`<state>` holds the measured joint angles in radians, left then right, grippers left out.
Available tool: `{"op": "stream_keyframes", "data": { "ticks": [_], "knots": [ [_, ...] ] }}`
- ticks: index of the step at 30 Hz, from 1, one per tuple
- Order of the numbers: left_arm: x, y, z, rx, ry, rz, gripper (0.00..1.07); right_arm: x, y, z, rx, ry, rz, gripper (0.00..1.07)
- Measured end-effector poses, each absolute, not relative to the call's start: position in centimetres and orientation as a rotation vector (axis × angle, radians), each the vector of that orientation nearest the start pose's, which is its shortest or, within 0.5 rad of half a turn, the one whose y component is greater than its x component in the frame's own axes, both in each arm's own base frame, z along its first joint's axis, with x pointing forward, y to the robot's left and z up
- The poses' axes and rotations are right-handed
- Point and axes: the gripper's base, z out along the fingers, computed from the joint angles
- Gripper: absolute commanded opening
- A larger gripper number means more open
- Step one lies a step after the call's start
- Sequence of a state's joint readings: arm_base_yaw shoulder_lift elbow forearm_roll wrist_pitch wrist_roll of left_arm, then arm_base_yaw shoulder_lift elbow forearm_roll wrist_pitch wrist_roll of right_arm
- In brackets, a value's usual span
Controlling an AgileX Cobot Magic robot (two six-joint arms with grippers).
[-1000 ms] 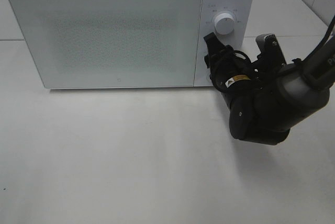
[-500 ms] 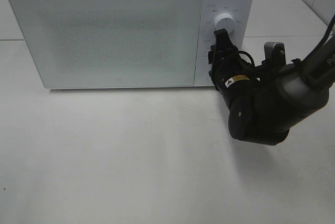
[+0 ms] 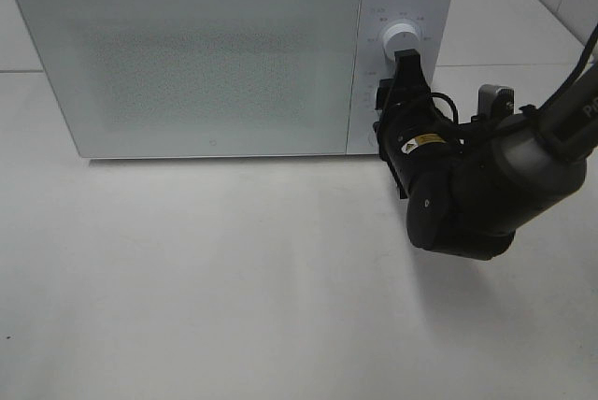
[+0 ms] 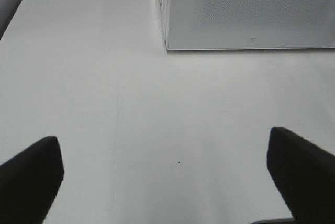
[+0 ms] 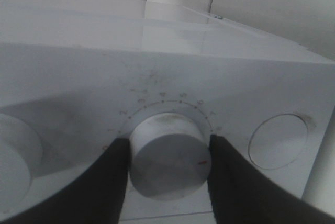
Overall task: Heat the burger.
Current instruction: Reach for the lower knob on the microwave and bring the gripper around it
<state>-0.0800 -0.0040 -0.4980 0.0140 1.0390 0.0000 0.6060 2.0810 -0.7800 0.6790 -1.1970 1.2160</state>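
The burger is out of view. The white microwave (image 3: 215, 54) stands at the back of the table with its frosted door shut. My right gripper (image 3: 397, 87) is at its control panel, just below the upper knob (image 3: 404, 35). In the right wrist view my right gripper (image 5: 168, 150) has its two dark fingers (image 5: 112, 177) pressed on either side of the lower knob (image 5: 167, 156), which has a red mark. My left gripper (image 4: 167, 182) is open and empty over bare table, away from the microwave (image 4: 251, 9).
A round button (image 5: 280, 140) sits on the panel beside the gripped knob. The white tabletop (image 3: 234, 278) stretches in front of the microwave. The table's left edge (image 4: 10, 25) shows in the left wrist view.
My right gripper has turned in place at the lower knob. The left arm has not visibly moved.
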Motion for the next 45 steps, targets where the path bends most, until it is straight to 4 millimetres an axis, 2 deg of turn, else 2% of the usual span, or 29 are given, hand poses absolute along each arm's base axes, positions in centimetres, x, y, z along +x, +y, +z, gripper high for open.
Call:
{"op": "stream_keyframes", "data": {
  "ticks": [18, 30, 39, 40, 42, 44, 45],
  "knots": [
    [-0.43, 0.14, 27.85, 0.08, 2.019, -0.034, 0.98, 32.08, 15.67, 11.55, 1.442, 1.132, 1.259, 0.04],
    [-0.43, 0.14, 27.85, 0.08, 2.019, -0.034, 0.98, 32.08, 15.66, 11.58, 1.461, 1.12, 1.273, 0.05],
    [-0.43, 0.14, 27.85, 0.08, 2.019, -0.034, 0.98, 32.08, 15.66, 11.6, 1.451, 1.128, 1.262, 0.15],
    [-0.43, 0.14, 27.85, 0.08, 2.019, -0.034, 0.98, 32.08, 15.65, 11.59, 1.446, 1.133, 1.256, 0.2],
    [-0.43, 0.14, 27.85, 0.08, 2.019, -0.034, 0.98, 32.08, 15.65, 11.62, 1.443, 1.136, 1.253, 0.23],
    [-0.43, 0.14, 27.85, 0.08, 2.019, -0.034, 0.98, 32.07, 15.63, 11.67, 1.432, 1.146, 1.238, 0.37],
    [-0.43, 0.14, 27.85, 0.08, 2.019, -0.034, 0.98, 32.07, 15.63, 11.67, 1.432, 1.146, 1.238, 0.37]
  ]
}}
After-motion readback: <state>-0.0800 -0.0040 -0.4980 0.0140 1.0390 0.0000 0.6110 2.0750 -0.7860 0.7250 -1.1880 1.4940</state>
